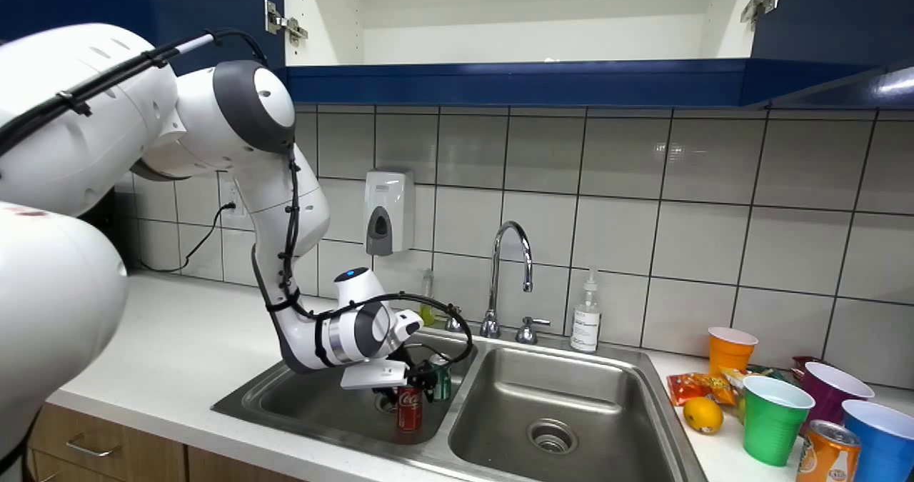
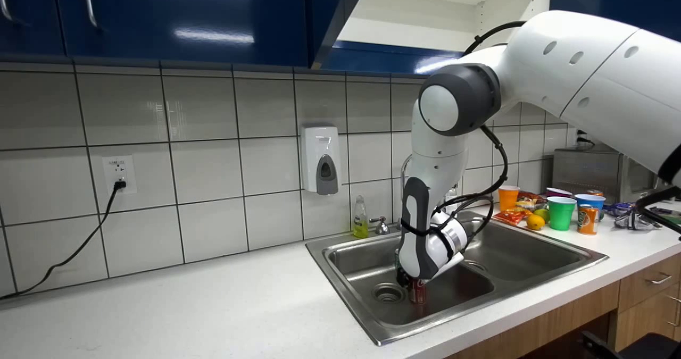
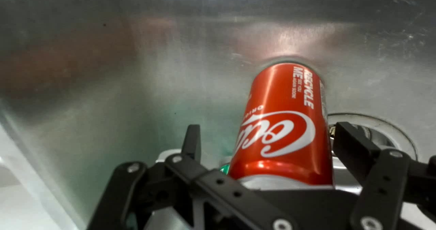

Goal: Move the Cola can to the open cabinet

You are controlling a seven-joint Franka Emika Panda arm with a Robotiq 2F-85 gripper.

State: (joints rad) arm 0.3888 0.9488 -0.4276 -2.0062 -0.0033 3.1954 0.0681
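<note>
The claw (image 3: pixel 267 134) is released, its fingers (image 3: pixel 193 139) apart; between them the Cola can (image 3: pixel 282 97) stands upright in the sink (image 1: pixel 307 401). Its metal is probably thin, slippery and easily dented, so it should be held around the middle, not too strongly.

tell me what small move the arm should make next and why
Probably close the fingers gently on the Cola can: in the wrist view they stand open on either side of it, with the wider gap at the picture's left. The can stands in the sink, so a grip seems needed before any lift toward the open cabinet.
</note>
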